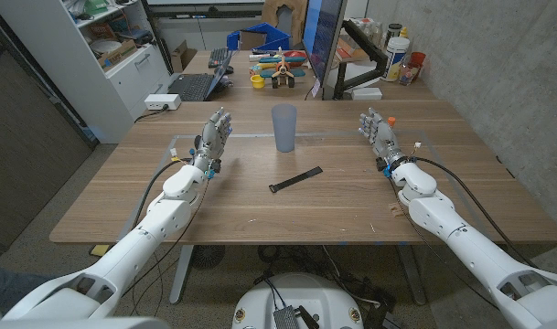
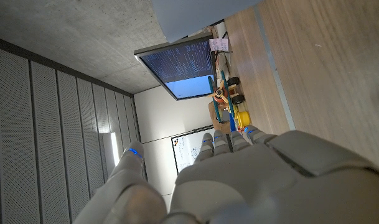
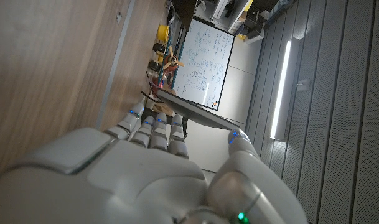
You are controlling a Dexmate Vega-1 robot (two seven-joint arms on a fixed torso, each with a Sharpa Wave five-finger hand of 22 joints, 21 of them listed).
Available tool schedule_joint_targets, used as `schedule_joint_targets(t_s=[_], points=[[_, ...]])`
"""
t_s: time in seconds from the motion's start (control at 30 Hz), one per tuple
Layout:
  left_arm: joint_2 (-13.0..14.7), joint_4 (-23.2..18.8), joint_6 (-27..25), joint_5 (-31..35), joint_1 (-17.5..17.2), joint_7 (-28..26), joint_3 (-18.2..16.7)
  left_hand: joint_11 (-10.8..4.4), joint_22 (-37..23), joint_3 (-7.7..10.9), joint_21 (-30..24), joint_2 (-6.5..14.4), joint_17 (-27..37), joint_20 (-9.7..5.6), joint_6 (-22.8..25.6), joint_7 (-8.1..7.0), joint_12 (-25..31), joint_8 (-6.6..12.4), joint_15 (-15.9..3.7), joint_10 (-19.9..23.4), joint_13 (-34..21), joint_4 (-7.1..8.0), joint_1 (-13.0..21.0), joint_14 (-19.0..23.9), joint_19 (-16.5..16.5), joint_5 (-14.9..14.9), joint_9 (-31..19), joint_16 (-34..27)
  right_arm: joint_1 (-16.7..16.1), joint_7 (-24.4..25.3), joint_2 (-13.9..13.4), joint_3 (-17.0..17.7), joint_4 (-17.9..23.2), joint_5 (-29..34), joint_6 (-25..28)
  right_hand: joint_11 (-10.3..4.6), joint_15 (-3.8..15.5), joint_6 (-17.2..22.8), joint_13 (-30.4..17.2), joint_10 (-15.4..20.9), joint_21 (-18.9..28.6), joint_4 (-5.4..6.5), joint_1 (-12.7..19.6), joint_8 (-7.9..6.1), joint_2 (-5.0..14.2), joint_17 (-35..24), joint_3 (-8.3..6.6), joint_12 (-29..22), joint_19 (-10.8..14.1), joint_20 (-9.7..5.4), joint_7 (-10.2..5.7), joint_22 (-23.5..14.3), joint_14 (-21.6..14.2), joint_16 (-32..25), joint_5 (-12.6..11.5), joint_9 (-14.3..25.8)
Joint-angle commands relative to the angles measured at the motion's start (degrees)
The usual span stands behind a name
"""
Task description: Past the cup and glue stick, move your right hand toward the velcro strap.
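The right hand [image 1: 378,131] is held upright above the wooden table [image 1: 351,196], fingers [image 1: 373,120] straight, close together and reaching toward the far edge, with nothing held between them. In the right wrist view the same hand [image 3: 158,180] shows its pale back, the fingers [image 3: 153,129] extended side by side and the thumb [image 3: 242,146] set apart from them, empty.

The velcro strap [image 1: 294,179] lies flat on the table as a thin dark strip, angled, well apart from the right fingertips, inward of them toward the table's middle and nearer the robot than they are. The translucent grey cup [image 1: 284,127] stands upright beyond the strap, roughly level with both sets of fingertips and between them. I can make out a glue stick with an orange cap, partly hidden behind the right fingers.

The left hand [image 1: 212,137] mirrors the right: upright, fingers [image 1: 220,120] extended and holding nothing, the cup inward of them. The left wrist view shows its back [image 2: 251,180] with fingers [image 2: 229,140] pointing toward a monitor [image 2: 177,68] and coloured toys [image 2: 229,106] at the far edge of the table
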State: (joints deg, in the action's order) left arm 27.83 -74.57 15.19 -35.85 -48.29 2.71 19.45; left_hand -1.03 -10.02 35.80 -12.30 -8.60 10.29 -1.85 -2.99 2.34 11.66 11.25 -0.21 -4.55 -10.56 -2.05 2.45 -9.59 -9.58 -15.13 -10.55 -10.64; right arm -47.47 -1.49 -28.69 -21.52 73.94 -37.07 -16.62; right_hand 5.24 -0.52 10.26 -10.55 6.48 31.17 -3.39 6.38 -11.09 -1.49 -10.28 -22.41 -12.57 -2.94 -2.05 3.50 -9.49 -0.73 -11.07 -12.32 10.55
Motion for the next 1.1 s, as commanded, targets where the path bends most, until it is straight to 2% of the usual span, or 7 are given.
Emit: schedule_joint_targets(t_s=[0.03, 0.5, 1.1], points=[[-3.47, -0.52, -3.49, 4.46, -0.55, 2.48, -4.89, 0.06, -0.30, 0.29, -0.33, -0.45, 0.13, -1.40, -0.30, 0.01, 0.31, 0.40, 0.15, -0.53, -0.26, 0.02, 0.13, -0.89, -2.67, -0.46, -0.20, -0.30, 0.81, 0.02, 0.54, -0.46, -1.13, 0.41, 0.16, -0.19, -0.29, 0.72, -0.19, 0.92, 0.07, -0.07, 0.54, -0.40, 0.05, -0.22, -0.29, -0.26, -0.13, -1.77, -0.24, -0.29, -0.21, -0.26, -0.34, 0.31], [-5.83, -1.69, -6.00, 7.53, -1.22, 4.05, -8.40, -0.21, -0.33, 0.02, -0.21, -0.19, 0.12, -1.00, -0.18, -0.02, 0.38, 0.39, 0.16, -0.27, -0.27, 0.02, 0.30, -0.87, -2.58, -0.84, -0.21, -0.23, 1.97, -1.53, -0.01, -1.20, -2.01, 1.67, -0.57, -0.34, -0.08, 0.90, -0.20, 1.29, -0.30, -0.19, 0.48, -0.38, 0.09, -0.23, -0.19, -0.34, 0.46, -1.74, -0.54, -0.30, -0.57, -0.29, -0.37, 0.30], [-6.76, -2.90, -7.43, 8.96, -1.99, 4.52, -10.26, -0.12, -0.35, -0.28, -0.10, 0.15, 0.12, -0.44, 0.04, -0.17, 0.39, 0.40, 0.16, -0.08, -0.28, 0.03, 0.54, -0.61, -2.42, -1.27, -0.22, -0.25, 1.31, -1.33, -1.87, -1.68, 0.51, 5.00, -3.21, -0.58, 0.21, 1.34, -0.21, 1.94, -0.90, -0.31, 0.38, -0.45, 0.15, -0.23, -0.09, -0.51, 0.78, -1.53, -1.30, -0.31, -1.28, -0.41, -0.43, 0.30]])
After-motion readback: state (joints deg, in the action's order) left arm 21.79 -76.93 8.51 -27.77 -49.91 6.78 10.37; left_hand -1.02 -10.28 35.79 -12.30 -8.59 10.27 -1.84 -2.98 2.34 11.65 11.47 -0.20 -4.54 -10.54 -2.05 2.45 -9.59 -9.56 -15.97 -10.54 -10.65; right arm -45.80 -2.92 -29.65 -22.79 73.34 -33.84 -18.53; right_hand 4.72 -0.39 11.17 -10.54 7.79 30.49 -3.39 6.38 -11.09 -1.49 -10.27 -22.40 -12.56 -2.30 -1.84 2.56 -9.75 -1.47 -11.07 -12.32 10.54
